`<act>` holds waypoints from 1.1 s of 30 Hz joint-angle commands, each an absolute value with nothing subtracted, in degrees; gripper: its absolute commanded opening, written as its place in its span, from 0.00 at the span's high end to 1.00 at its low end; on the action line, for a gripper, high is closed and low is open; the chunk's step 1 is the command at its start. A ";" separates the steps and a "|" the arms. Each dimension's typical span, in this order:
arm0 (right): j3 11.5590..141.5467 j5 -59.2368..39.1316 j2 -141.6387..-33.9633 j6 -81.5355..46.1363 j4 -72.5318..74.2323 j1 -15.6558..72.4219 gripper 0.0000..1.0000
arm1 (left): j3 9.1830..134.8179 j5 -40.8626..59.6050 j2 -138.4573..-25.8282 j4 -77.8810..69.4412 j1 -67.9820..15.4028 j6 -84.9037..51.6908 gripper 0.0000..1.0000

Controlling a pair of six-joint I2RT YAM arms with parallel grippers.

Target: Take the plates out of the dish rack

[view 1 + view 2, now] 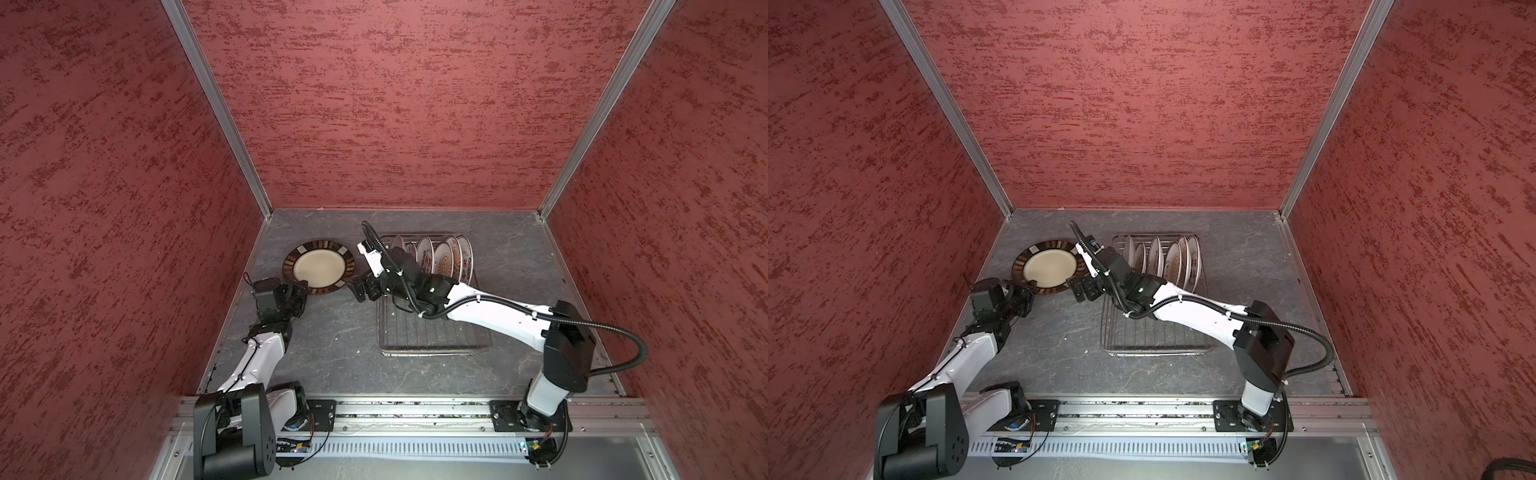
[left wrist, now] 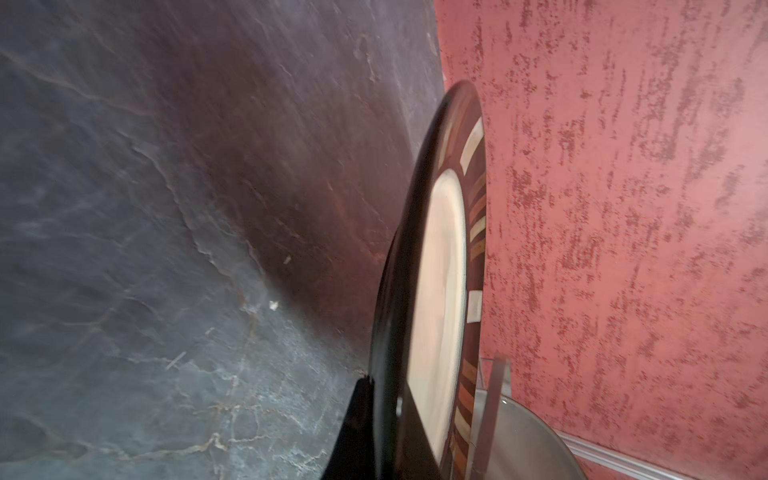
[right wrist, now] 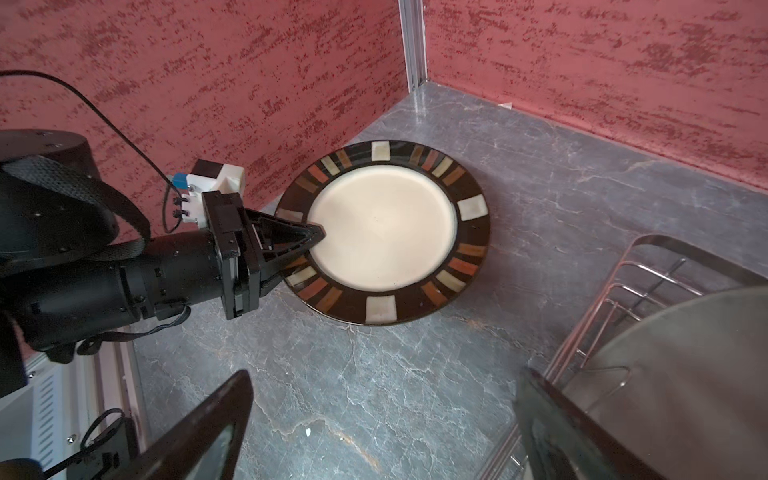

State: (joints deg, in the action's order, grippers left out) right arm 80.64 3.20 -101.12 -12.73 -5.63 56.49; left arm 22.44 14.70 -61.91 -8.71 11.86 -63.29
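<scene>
The round plate has a dark striped rim and a cream centre.

The left arm is being extended from its base at 7 o'clock toward 1 o'clock in both top views, with the wrist being bent over at the far end. The left gripper is being clamped tight on the rim of the striped plate, one finger above and one beneath. The right arm is being reached from its base at 5 o'clock toward 10 o'clock, elbow raised. The right gripper is being pointed toward 9 o'clock, jaws spread wide, with nothing gripped.
</scene>
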 commanded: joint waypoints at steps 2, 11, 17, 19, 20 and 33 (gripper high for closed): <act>84.43 4.18 -104.80 -13.18 -5.88 56.77 0.02 | 23.75 11.58 -62.09 -15.69 12.40 -61.81 1.00; 86.15 4.11 -109.30 -14.04 -3.99 57.04 0.04 | 25.35 11.59 -69.89 -19.62 11.92 -61.70 1.00; 88.15 2.86 -112.30 -14.42 -4.93 57.04 0.04 | 26.72 11.11 -74.00 -20.73 11.85 -61.61 1.00; 88.19 2.91 -112.82 -14.46 -4.97 57.04 0.04 | 26.72 11.25 -75.28 -21.80 11.87 -61.78 1.00; 88.27 2.81 -113.02 -14.41 -5.01 57.04 0.04 | 26.72 11.25 -76.04 -22.26 11.86 -61.87 1.00; 91.86 0.60 -117.75 -15.37 -5.38 57.04 0.04 | 28.78 11.08 -85.40 -26.88 11.64 -62.67 1.00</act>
State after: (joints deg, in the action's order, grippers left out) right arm 89.19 1.89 -116.40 -14.68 -5.91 56.80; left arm 26.39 11.22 -84.47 -21.12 11.84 -62.33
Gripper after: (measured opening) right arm 0.958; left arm 0.100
